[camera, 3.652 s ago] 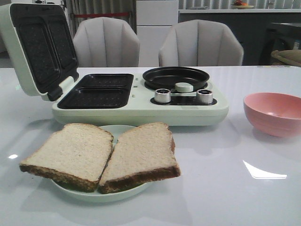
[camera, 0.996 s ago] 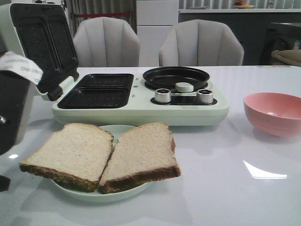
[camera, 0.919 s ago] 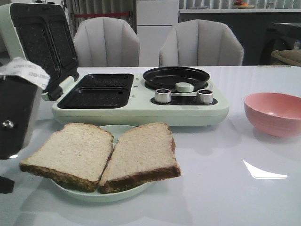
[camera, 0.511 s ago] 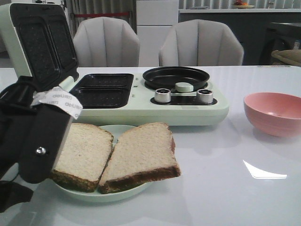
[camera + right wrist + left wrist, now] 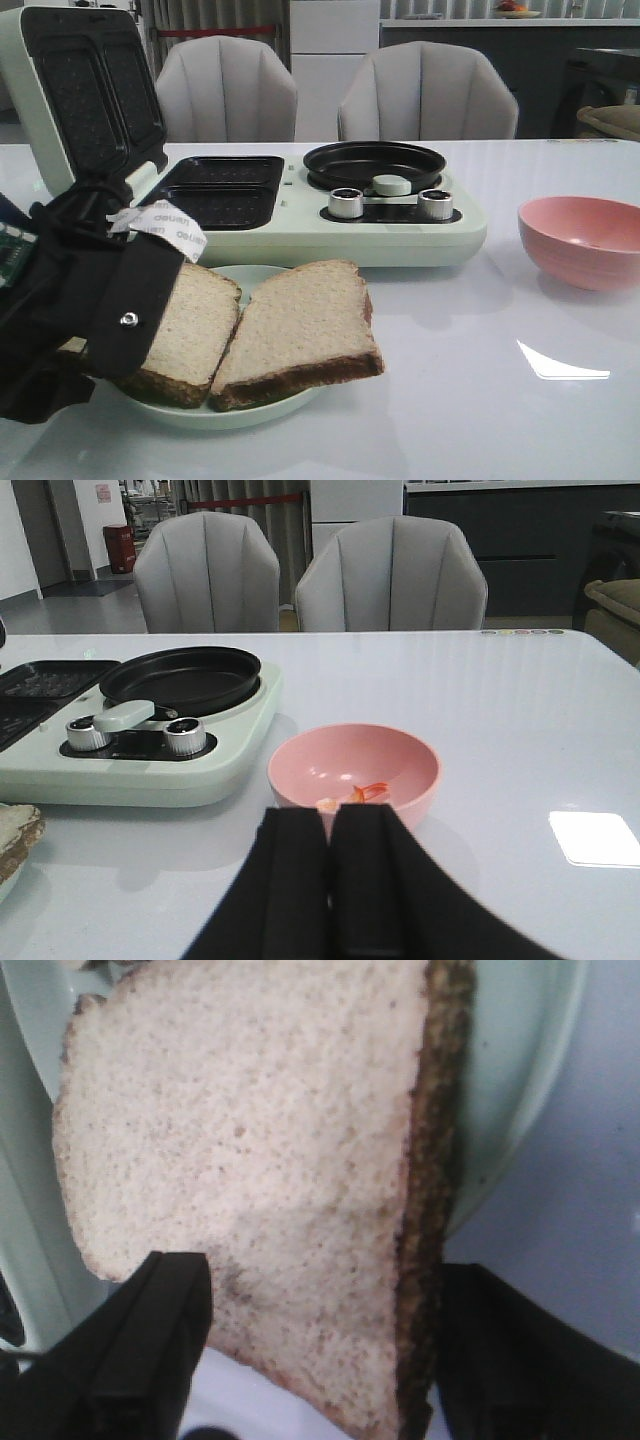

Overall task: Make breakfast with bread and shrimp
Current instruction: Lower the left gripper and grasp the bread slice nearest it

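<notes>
Bread is laid on a plate. One slice is straddled by the spread left gripper. Shrimp is seen beyond the closed right gripper.

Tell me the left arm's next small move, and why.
Probably lower a little and close. The left gripper is open, its fingers on either side of the left bread slice on the plate, not yet gripping it.

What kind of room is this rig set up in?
Likely a dining area or showroom kitchen, not a lab bench. A white table with two upholstered chairs behind it, a breakfast maker opened up, bread on a plate, and a counter along the back wall.
</notes>
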### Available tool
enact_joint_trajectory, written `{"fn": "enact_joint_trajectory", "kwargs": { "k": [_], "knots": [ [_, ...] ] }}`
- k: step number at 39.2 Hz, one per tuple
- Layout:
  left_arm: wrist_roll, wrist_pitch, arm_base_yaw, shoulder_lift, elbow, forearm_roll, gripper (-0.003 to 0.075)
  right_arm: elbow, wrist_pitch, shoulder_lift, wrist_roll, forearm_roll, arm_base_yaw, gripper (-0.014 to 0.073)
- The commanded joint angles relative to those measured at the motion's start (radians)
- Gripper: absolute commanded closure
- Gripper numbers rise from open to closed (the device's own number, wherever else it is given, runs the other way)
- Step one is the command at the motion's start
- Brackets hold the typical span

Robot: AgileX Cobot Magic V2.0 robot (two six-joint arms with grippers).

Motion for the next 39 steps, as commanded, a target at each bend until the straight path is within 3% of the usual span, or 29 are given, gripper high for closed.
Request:
{"fn": "enact_joint_trajectory", "kwargs": {
  "k": [1, 18, 39],
  "knots": [
    [-0.012, 0.012, 0.002, -0.004, -0.024, 0.029, 0.0307, -0.016, -0.074, -0.022, -0.011, 0.0, -0.004, 0.0459],
    [-0.012, 0.033, 0.002, -0.012, -0.024, 0.022, 0.0566, -0.016, -0.074, -0.022, -0.011, 0.0, -0.004, 0.0459],
    [-0.012, 0.063, -0.002, -0.208, -0.024, -0.005, 0.0585, -0.016, -0.074, -0.022, -0.011, 0.0, -0.004, 0.0459]
  ]
}}
